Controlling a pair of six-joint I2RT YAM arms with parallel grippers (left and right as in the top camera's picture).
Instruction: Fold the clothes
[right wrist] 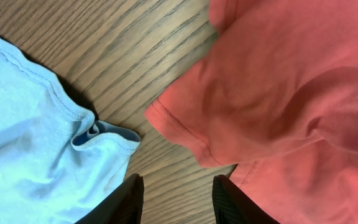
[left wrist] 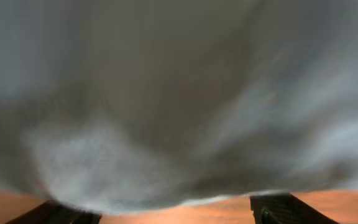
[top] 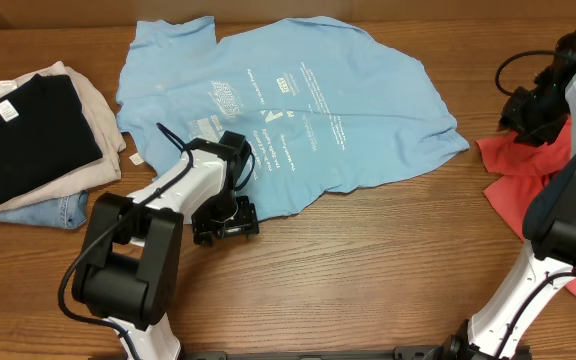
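Left hand [top: 225, 222] sits at the lower middle of the overhead view, low over the bench [top: 388, 280], right at the bottom hem of the blue shirt [top: 298, 110]. That shirt lies spread across the upper middle of the frame with its print showing, rumpled at the sleeves and not yet folded. The hem is the natural place to take it for a first fold, which I judge is why the hand is there. Right hand [top: 521, 108] hangs at the upper right, above the gap between the blue shirt's right corner and the red shirt [top: 513, 185]. The red shirt lies crumpled at the right edge, partly hidden by the arm. A stack [top: 28, 140] of folded garments, black on top, rests at the far left, right beside the blue shirt; it is likely where finished pieces go.

In the left wrist view, blurred pale fabric fills nearly the whole frame, with a strip of bench along the bottom. The two fingers [left wrist: 284, 210] show in the bottom corners, wide apart, with the cloth's edge between or just beyond them. Nothing looks pinched, though the blur hides whether they touch the cloth.

In the right wrist view, the fingers [right wrist: 132, 200] stand apart at the bottom middle with bare wood between them, holding nothing. The blue shirt's hemmed corner lies at left and the red shirt's hem at right, near each other but not touching. The hand seems placed to reach either one.
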